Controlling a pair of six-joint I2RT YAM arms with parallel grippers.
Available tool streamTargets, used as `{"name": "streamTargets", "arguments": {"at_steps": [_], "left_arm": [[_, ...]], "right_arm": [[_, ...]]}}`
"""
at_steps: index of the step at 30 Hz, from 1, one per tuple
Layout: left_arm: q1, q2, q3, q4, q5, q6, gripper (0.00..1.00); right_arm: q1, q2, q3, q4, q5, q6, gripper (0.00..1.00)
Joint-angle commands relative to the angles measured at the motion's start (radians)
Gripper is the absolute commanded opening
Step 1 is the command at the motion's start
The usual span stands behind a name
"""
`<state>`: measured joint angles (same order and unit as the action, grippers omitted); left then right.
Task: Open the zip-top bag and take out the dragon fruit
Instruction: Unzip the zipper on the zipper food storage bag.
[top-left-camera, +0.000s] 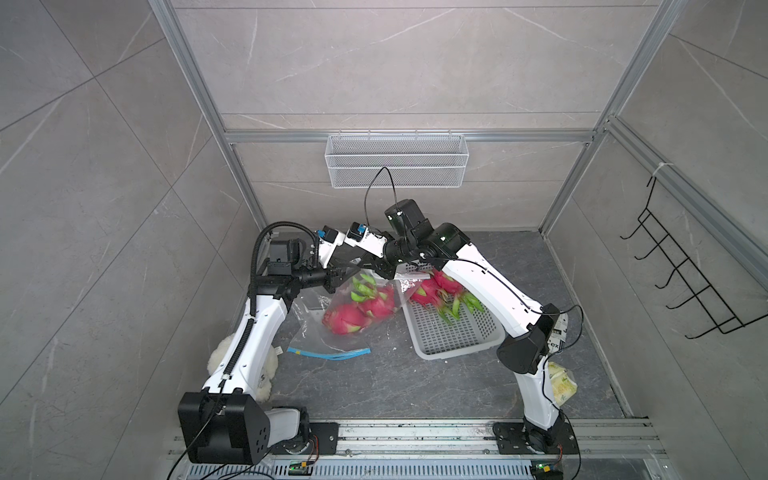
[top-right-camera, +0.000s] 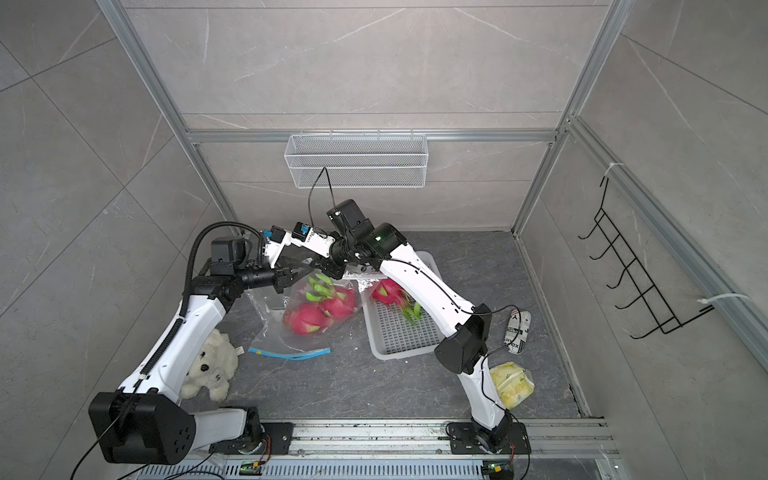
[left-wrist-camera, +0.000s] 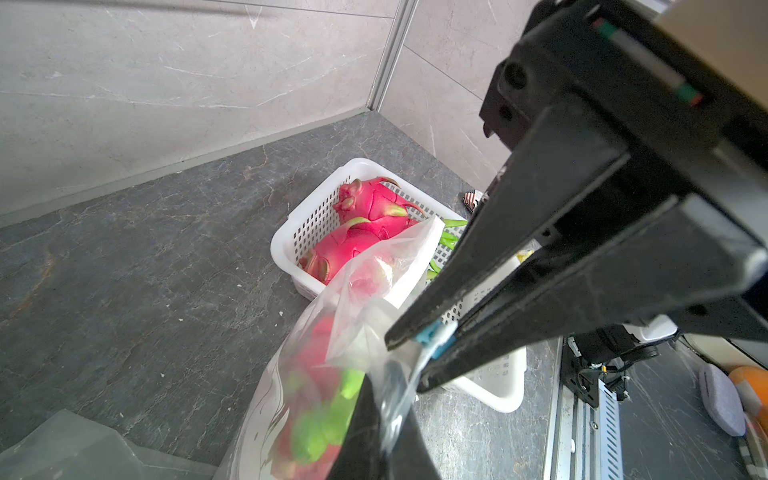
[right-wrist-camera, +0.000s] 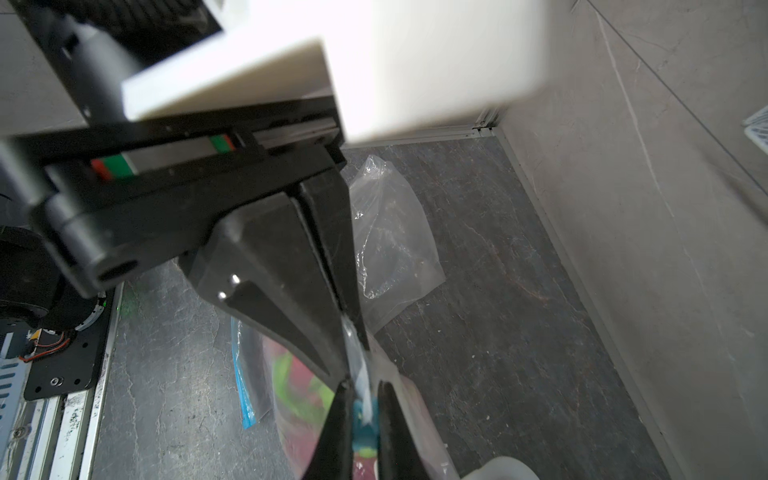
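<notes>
beside the white basket, on its side toward the left arm, the zip-top bag hangs held up by its top edge; an empty bag lies flat a little farther from the basket. about half the job looks done: two dragon fruit sit in the basket, and two more dragon fruit lie inside the bag. they are oval and magenta with green pointed tips. the right gripper is clamped on the blue zip slider. the left gripper is pinched tight on the bag's film.

Top views look steeply down; wrist views close on the bag
</notes>
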<state>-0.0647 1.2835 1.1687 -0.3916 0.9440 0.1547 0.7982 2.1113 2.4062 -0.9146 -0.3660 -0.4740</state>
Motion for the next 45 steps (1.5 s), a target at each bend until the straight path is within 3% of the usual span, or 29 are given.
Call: {"name": "streamTargets", "arguments": {"at_steps": [1, 13, 25, 31, 35, 40, 45], "left_arm": [[0.047, -0.051, 0.012, 0.103, 0.037, -0.029, 0.0], [0.08, -0.065, -0.018, 0.177, 0.078, -0.082, 0.0], [0.083, -0.051, -0.013, 0.171, 0.113, -0.088, 0.01], [0.077, -0.042, 0.025, 0.105, 0.177, -0.087, 0.32], [0.077, -0.059, 0.042, 0.04, 0.151, -0.042, 0.34], [0.067, -0.041, 0.057, 0.097, 0.18, -0.101, 0.33], [0.014, 0.005, 0.109, 0.081, 0.185, -0.087, 0.43]], "right_arm": [[-0.042, -0.025, -0.024, -0.095, 0.068, 0.003, 0.09], [-0.069, -0.037, -0.06, -0.112, 0.11, -0.021, 0.08], [-0.082, -0.05, 0.005, -0.146, 0.043, -0.043, 0.08], [-0.082, 0.0, 0.101, -0.172, 0.0, -0.009, 0.08], [-0.08, 0.033, 0.154, -0.207, -0.004, -0.009, 0.09], [-0.08, 0.035, 0.153, -0.208, -0.02, -0.009, 0.09], [-0.079, 0.035, 0.156, -0.215, -0.038, -0.009, 0.09]]}}
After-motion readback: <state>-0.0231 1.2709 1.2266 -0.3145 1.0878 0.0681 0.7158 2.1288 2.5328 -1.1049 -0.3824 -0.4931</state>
